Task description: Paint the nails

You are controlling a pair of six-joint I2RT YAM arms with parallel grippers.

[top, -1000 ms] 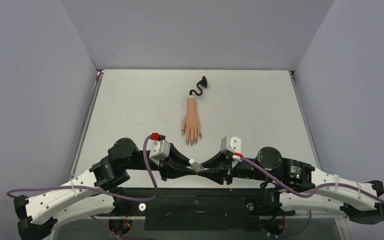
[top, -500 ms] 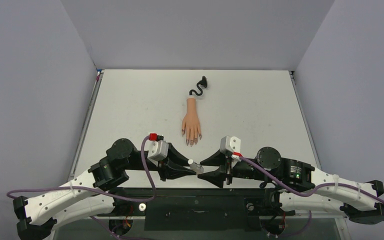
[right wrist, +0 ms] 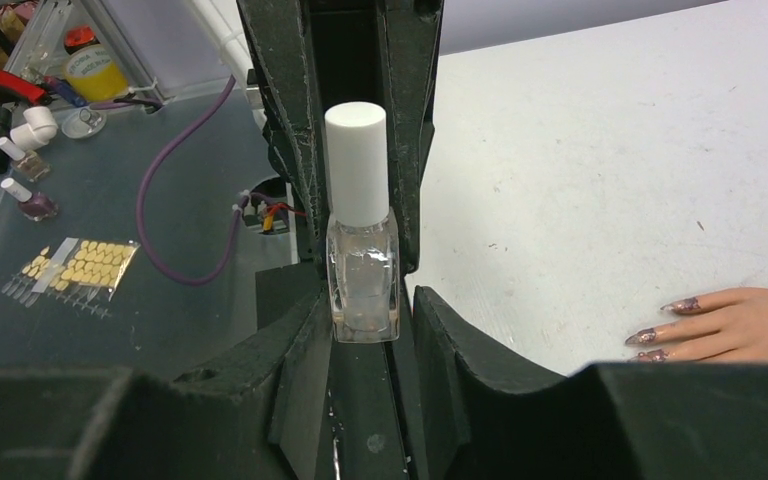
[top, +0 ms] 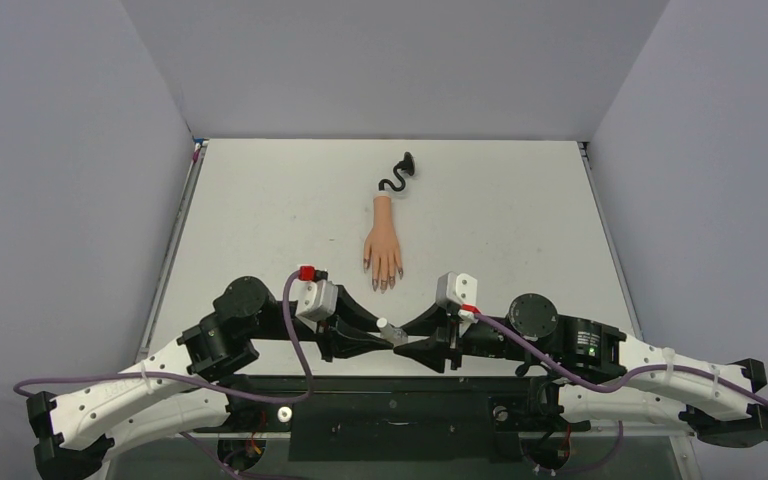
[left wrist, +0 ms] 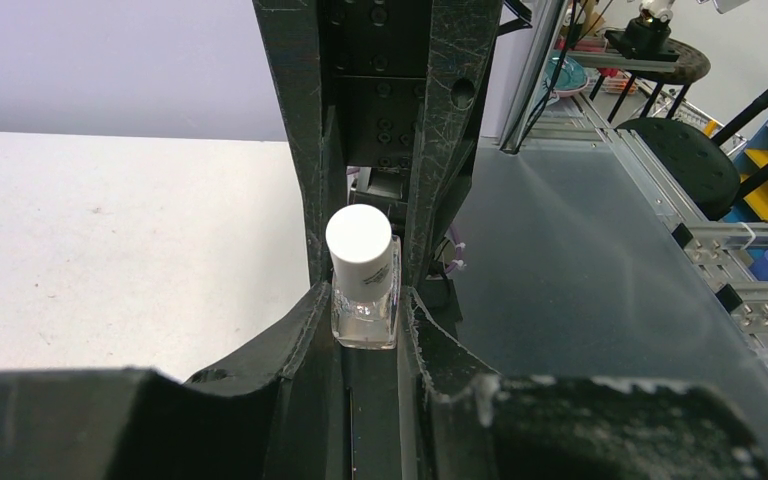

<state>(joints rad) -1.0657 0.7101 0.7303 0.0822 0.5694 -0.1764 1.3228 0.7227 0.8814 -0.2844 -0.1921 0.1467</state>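
Your left gripper (left wrist: 365,322) pinches the small clear glass polish bottle (left wrist: 364,300) (white cap on top). Your right gripper (right wrist: 365,312) sits narrow around the same bottle; I cannot tell if it grips. The dark purplish-grey nails (top: 384,285) tip the peach mannequin hand (top: 383,250), just beyond on the white table (top: 500,220).

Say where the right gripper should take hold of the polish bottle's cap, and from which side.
Grip the white cap across its straight round sides, coming level from the right. The left gripper pinches the polish bottle low on its glass body, cap up, so probably only the cap stands free.
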